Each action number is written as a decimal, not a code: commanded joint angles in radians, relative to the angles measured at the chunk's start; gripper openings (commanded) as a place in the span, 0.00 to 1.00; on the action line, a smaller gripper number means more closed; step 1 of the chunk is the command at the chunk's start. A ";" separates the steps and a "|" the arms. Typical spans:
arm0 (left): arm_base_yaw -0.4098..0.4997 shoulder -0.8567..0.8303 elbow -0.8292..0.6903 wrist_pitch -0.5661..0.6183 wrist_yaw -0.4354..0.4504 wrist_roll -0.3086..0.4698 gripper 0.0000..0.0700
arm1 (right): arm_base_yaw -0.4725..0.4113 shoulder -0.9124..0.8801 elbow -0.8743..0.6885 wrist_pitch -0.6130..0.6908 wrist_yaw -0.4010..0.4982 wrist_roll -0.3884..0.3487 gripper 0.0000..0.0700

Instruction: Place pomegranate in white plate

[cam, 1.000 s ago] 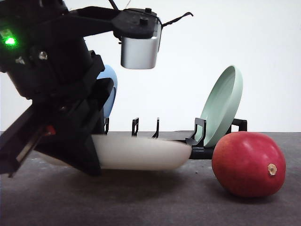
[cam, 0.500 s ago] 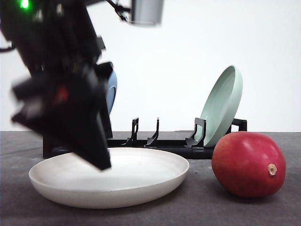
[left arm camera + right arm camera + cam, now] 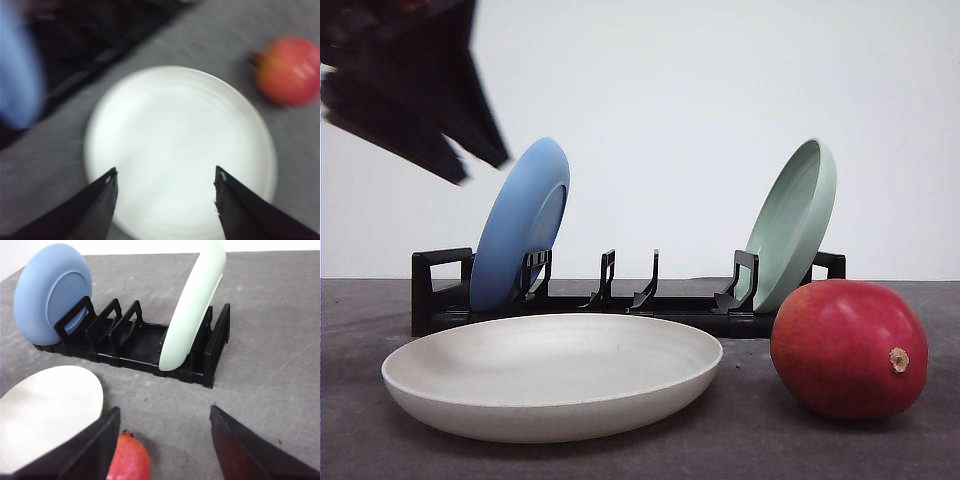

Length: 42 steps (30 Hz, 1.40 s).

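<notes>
One pomegranate (image 3: 848,348), one white plate (image 3: 552,374), empty, beneath the spread, empty left gripper (image 3: 165,181). Right gripper (image 3: 164,426) spread above the half-hidden pomegranate; left arm (image 3: 405,85) blurred.

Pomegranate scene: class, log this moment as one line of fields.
pomegranate: on table, right of plate, untouched | plate: empty | left end effector: open above plate | right end effector: open near pomegranate

Low front view, two overhead wrist views
</notes>
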 commanded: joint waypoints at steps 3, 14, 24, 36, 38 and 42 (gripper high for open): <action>0.128 -0.030 0.017 0.005 0.005 -0.045 0.52 | 0.003 0.002 0.018 0.010 -0.002 -0.006 0.51; 0.349 -0.187 -0.076 0.122 0.007 -0.145 0.52 | 0.007 0.003 0.018 0.010 -0.058 0.021 0.51; 0.366 -0.326 -0.163 0.137 0.005 -0.159 0.52 | 0.117 0.066 0.070 -0.061 -0.008 0.087 0.51; 0.365 -0.330 -0.163 0.138 0.004 -0.159 0.52 | 0.400 0.402 0.222 -0.165 0.202 0.196 0.52; 0.365 -0.330 -0.163 0.138 0.004 -0.159 0.52 | 0.446 0.457 0.234 -0.165 0.232 0.190 0.54; 0.365 -0.330 -0.163 0.138 0.004 -0.159 0.52 | 0.526 0.550 0.251 -0.165 0.314 0.165 0.72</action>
